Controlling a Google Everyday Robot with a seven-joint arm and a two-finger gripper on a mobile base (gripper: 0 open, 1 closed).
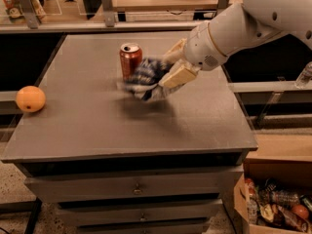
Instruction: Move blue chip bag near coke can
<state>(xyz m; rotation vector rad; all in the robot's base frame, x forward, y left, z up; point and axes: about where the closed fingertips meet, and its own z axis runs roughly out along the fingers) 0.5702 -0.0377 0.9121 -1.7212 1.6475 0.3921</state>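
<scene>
The blue chip bag (146,78) is a crinkled navy foil bag, blurred by motion, dropping toward the grey table (97,126) just right of and in front of the coke can. The coke can (130,60) stands upright at the back middle of the table, reddish-orange with a silver top. My gripper (168,72) reaches in from the right on a white arm and is opening at the right end of the bag. The bag's left end overlaps the can's lower right side in view; I cannot tell if they touch.
A round orange fruit (30,99) sits at the table's left edge. Drawers run below the table front. A cardboard box of snacks (273,211) stands on the floor at lower right. A shelf rail (273,87) lies right of the table.
</scene>
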